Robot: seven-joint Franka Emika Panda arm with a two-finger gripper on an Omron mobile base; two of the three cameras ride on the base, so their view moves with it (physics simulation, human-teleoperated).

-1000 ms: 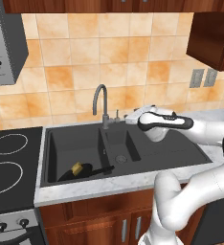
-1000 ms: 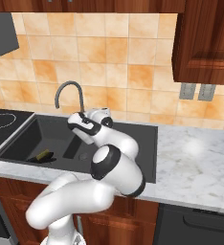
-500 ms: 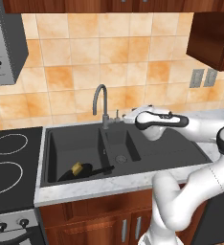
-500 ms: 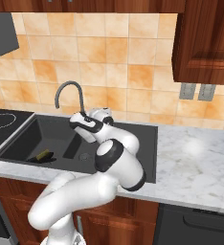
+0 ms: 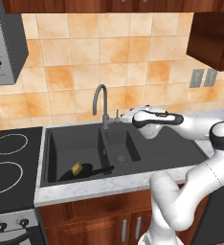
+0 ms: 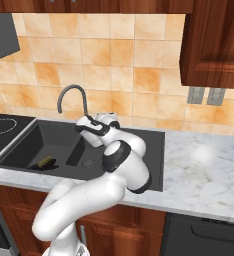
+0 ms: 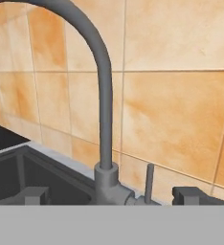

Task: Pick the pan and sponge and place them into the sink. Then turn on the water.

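A white robot arm reaches across a dark grey matte double-basin sink [image 5: 157, 152] set into a pale marbled worktop [image 6: 209, 175]. Its two-finger gripper [image 5: 125, 116] hovers at the back rim of the sink, just beside the base of a grey gooseneck faucet [image 5: 101, 103]. In the hand view the two dark fingertips [image 7: 36, 195] stand apart on either side of the faucet base, so the gripper looks released and holds nothing. A thin upright grey lever [image 7: 149, 182] rises just beside the faucet base, between the fingertips. The round all-black frying pan with a long straight handle [image 5: 83, 171] already lies in the large basin near its front edge, and the small yellow-tan rectangular sponge [image 5: 77, 168] rests on it. No stream of water falls from the spout, so turning on the water appears to be the step in hand. To do it well, the gripper should probably line up squarely with the lever, push it steadily, and avoid striking the faucet neck. A black stovetop with ring-marked burners [image 5: 8, 165] adjoins the worktop at its left end. Orange tiles [image 6: 114, 55] cover the wall behind, with dark wooden cabinets [image 6: 214, 42] above and a wall outlet [image 6: 206, 95] at the right.
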